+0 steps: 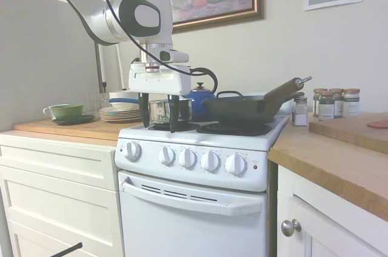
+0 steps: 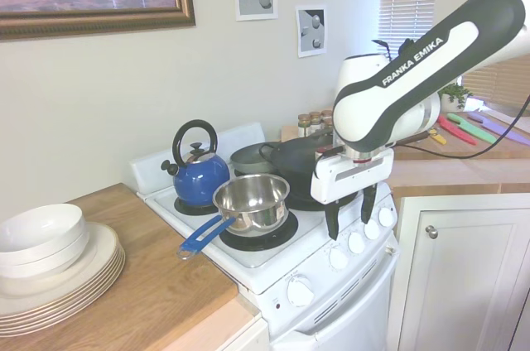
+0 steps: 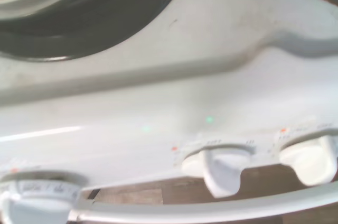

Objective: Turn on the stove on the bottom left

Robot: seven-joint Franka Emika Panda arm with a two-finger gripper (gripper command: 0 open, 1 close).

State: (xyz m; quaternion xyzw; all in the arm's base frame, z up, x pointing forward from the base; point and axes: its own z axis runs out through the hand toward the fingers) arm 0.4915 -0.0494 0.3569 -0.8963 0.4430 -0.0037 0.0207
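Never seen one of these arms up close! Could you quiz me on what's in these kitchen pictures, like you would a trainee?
1. True or false: the hand is already gripping a knob on the stove.
2. How many round white knobs line the stove's front panel?
3. Which sits on the front burner nearest the plates?
A. blue kettle
B. steel saucepan with a blue handle
C. dark frying pan

Key
1. False: the hand hangs open above the stove's front edge, touching no knob.
2. Five.
3. B.
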